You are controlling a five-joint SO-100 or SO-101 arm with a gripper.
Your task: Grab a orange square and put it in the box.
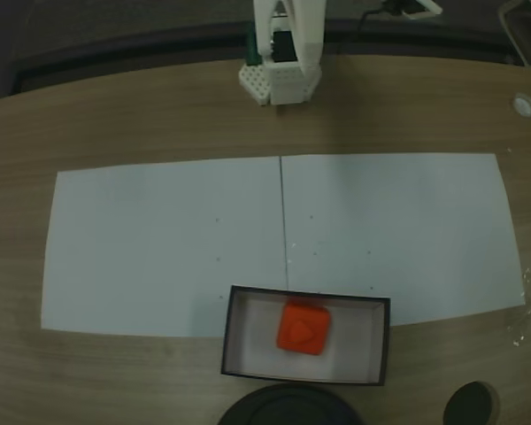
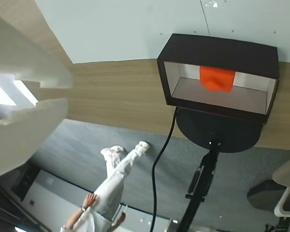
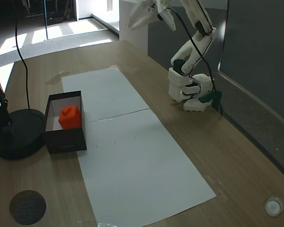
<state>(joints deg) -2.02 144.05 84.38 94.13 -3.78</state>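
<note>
Inside the thin black-walled box [image 1: 382, 341], on its smooth white floor, the rounded orange square [image 1: 303, 328] is seen, triangular mark uppermost. The white plastic gripper [image 3: 155, 13] is held aloft, fingers parted, empty.

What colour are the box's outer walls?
Black, with a white inside; the box shows this best in a fixed view.

The small cube [image 1: 303, 329] is bright orange-red, 1 face carrying a raised triangle of the same colour. The shallow rectangular box [image 1: 230, 336] has thin black walls and a white inside. The 2 paper sheets [image 1: 168, 239] are plain white with a few dark specks. The tabletop [image 1: 115, 115] is light brown with wood grain. The arm's plastic gripper [image 3: 151, 14] is white.
</note>
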